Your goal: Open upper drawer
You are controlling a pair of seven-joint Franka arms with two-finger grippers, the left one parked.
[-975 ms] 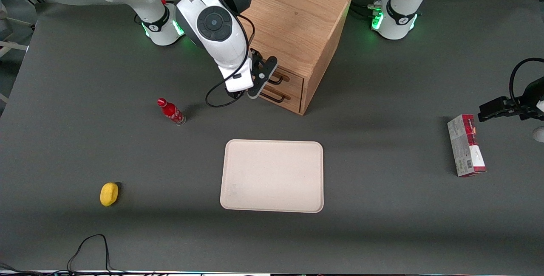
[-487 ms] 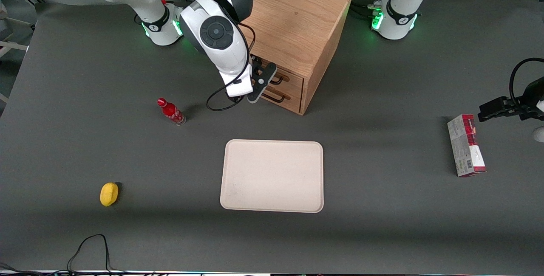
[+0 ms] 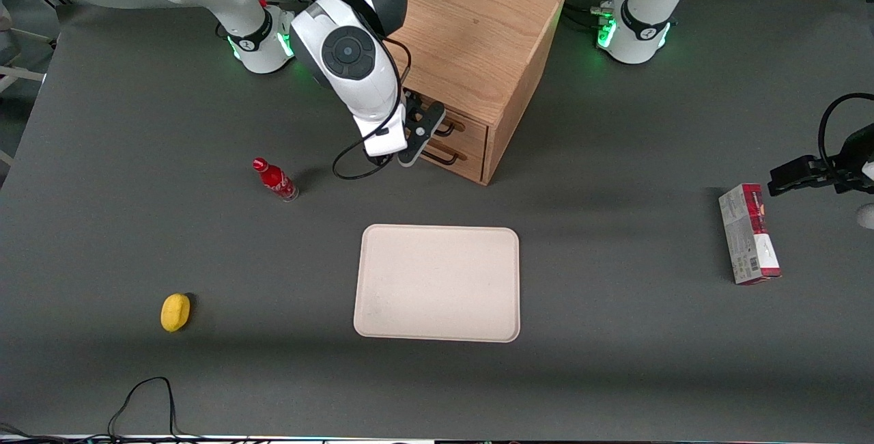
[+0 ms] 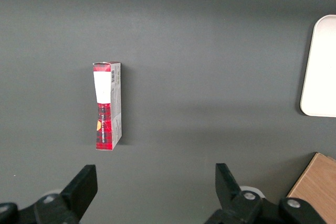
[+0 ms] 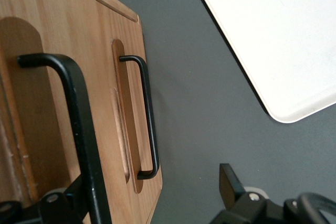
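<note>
Progress first, from the front view: over the last second your right arm has lowered its black two-finger pincer (image 3: 425, 131) a little at the face of the light oak cabinet (image 3: 478, 41), and for the last half second it has hardly moved. It now sits right at the upper drawer (image 3: 459, 128), the top one of the two, which looks flush and not yet pulled. I read that as the approach being over and the grip on the handle as the next call. The matching lower drawer (image 3: 456, 158) sits directly beneath, also closed.

Around it on the dark grey desk (image 3: 614, 362): a small red bottle (image 3: 274, 179) stands toward the working arm's end, a yellow rounded object (image 3: 175, 311) lies nearer the camera, a pale rectangular tray (image 3: 437, 283) lies in front of the cabinet, so you have room to pull, and a red-and-white carton (image 3: 749, 233) lies toward the parked arm's end.

Left wrist view: just the carton (image 4: 107, 106), a corner of the tray and a corner of the cabinet.

Right wrist view: the upper drawer's black wire bar handle (image 5: 79, 129) runs between the fingers, which stand wide with one fingertip (image 5: 227, 179) well clear of it. Nothing is clamped. The lower drawer's handle (image 5: 148, 124) shows near it; don't grab that one.
</note>
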